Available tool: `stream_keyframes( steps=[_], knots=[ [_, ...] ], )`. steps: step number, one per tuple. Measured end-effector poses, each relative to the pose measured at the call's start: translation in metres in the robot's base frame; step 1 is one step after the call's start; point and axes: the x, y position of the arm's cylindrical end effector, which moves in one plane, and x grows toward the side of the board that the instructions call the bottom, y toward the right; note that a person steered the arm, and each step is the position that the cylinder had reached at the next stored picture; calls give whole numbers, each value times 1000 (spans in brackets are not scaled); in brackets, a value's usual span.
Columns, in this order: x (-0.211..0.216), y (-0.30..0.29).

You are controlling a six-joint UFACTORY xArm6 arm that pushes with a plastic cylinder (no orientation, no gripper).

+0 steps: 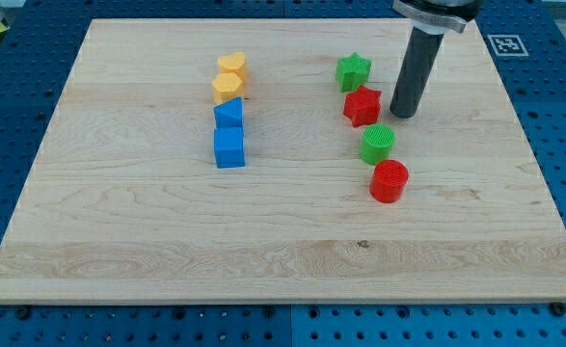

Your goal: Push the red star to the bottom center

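Note:
The red star (362,105) lies on the wooden board (119,251), right of centre in the upper half. My tip (403,113) rests on the board just to the right of the red star, a small gap apart. A green star (353,70) sits directly above the red star. A green round block (377,143) sits just below the red star, and a red cylinder (390,181) lies below that.
Left of centre stands a column of blocks: a yellow heart (231,66), a yellow block (228,88), a blue block (229,114) and a blue cube (229,147). A blue pegboard (562,116) surrounds the board.

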Motion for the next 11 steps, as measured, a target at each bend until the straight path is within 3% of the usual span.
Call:
stream_keyframes(
  steps=[3,5,6,9,11],
  knots=[
    [-15,-84],
    [-69,-113],
    [-60,-133],
    [39,-132],
    [99,-96]
  ],
)
